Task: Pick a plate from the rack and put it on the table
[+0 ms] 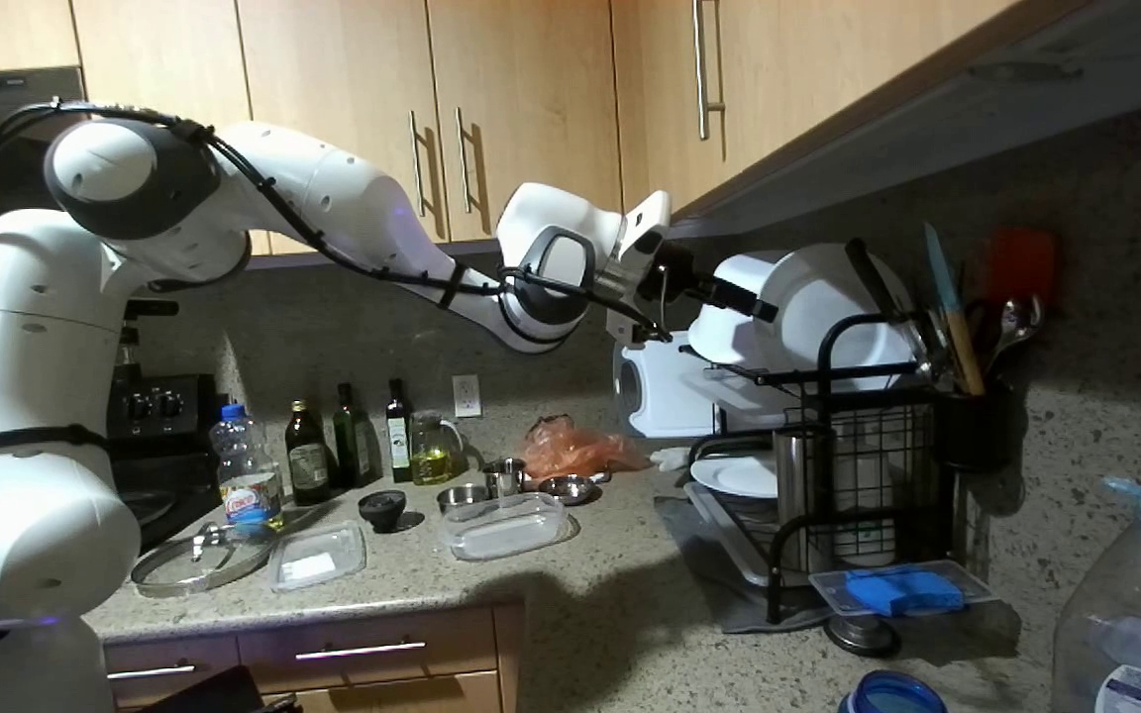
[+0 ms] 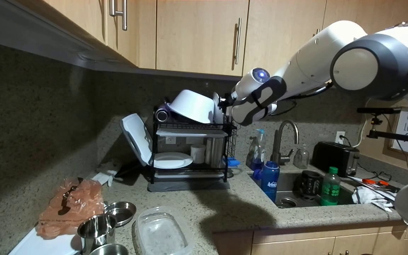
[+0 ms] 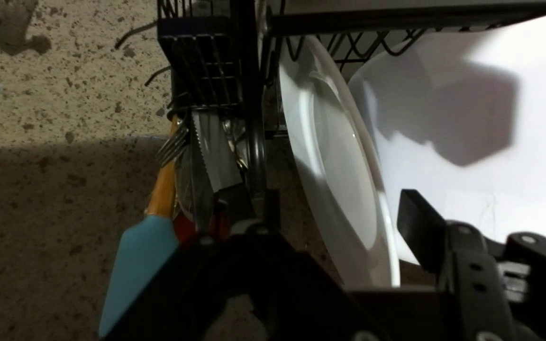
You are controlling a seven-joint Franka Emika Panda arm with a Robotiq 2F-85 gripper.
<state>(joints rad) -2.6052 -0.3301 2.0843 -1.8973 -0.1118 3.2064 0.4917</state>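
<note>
The end effector (image 3: 341,213) is at the top level of the rack (image 1: 868,398), its fingers (image 3: 422,232) spread well apart. In the wrist view the lower rim of the plate (image 3: 334,156) shows between them; one finger is near the rim on the bowl's side, and whether it touches cannot be told. The other, dark and hard to make out, is near the handle of a knife (image 3: 216,151).

The plate stands on edge, tilted, on the top level of the rack, just beside a white bowl (image 2: 191,106) set upside down and aslant. On a lower level a second plate (image 2: 172,160) lies flat near a white cup (image 2: 198,153).

The rack stands by the right edge of the tabletop (image 1: 630,540), near its back corner. A white board (image 2: 135,138) leans just beside it, toward that corner. A spatula (image 3: 140,265) sits with the knife at the rack's side.

An orange bag (image 1: 570,446) lies near the back corner, dark bottles (image 1: 308,460) stand along the back edge, and a glass lid (image 1: 209,560) lies near the front edge. A clear container (image 1: 506,525) sits between the front and back edges.
</note>
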